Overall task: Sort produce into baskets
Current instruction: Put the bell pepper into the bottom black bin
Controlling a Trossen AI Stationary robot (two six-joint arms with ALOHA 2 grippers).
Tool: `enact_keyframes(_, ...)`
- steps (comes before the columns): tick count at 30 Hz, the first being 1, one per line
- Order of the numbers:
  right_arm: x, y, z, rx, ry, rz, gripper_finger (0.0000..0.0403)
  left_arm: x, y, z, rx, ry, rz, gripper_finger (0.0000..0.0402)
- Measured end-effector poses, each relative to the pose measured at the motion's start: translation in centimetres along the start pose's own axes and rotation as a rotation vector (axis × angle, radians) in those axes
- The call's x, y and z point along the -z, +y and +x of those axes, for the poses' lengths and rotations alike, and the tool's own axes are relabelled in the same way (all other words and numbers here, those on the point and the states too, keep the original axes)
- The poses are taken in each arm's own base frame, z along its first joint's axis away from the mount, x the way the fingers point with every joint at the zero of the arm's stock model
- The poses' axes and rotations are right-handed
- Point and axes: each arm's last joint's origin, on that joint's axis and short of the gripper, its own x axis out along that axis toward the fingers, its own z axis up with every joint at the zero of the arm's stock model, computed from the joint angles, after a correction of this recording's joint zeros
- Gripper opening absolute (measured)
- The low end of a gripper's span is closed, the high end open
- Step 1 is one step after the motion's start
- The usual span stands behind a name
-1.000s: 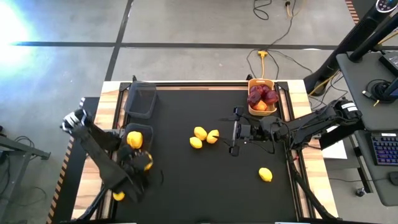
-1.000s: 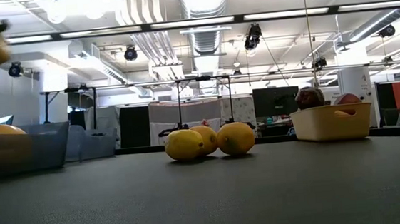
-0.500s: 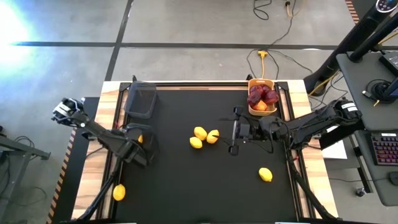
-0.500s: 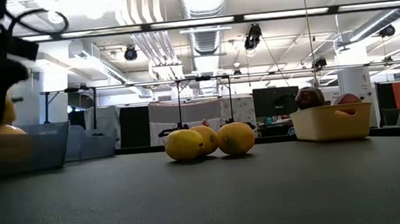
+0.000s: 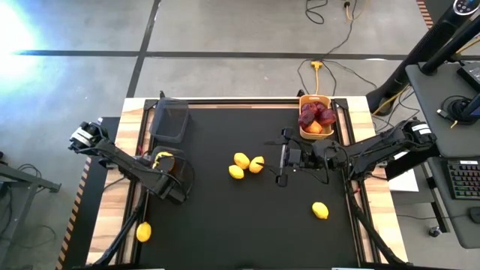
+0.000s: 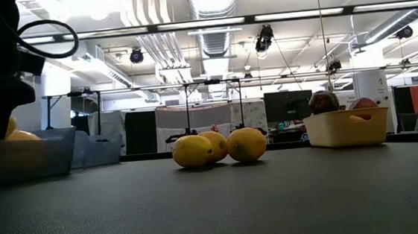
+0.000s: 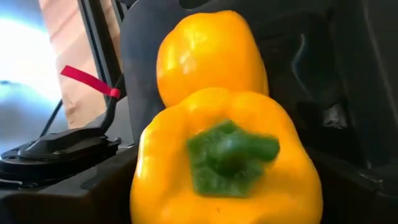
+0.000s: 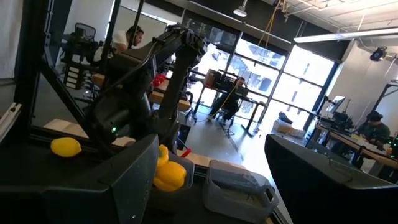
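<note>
Left pincer (image 5: 166,171) is hovering open just beside two yellow bell peppers (image 7: 217,130); right pincer (image 5: 283,161) is waiting open near the lemons (image 5: 246,166).

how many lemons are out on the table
5: three clustered mid-table, one at the near right, one at the near left edge. Others may be hidden.

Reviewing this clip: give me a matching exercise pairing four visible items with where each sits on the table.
Items:
1. three lemons
2. yellow basket
3. black basket
4. left gripper

Places:
A. far left corner
B. far right edge, holding red produce
C. table centre
D. left side, over yellow peppers

Pairs: 1-C, 2-B, 3-A, 4-D
</note>
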Motion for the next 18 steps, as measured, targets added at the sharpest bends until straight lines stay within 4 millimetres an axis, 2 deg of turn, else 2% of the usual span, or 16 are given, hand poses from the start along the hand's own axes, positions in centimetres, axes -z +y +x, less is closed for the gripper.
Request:
enact_keyframes(6, 0.01, 0.00, 0.00, 0.000, 0.000, 0.014, 0.0286, 0.23, -0.38, 0.38, -0.064, 0.015, 0.044, 0.0306)
enact_keyframes(9, 0.01, 0.00, 0.00, 0.000, 0.000, 0.019, 0.0286, 0.35, -0.58, 0.51, -0.080, 0.035, 0.062, 0.0300)
enact_keyframes(18, 0.12, 0.05, 0.00, -0.005, 0.012, 0.043, 0.0286, 0.42, -0.99, 0.28, -0.080, 0.055, 0.087, 0.0356)
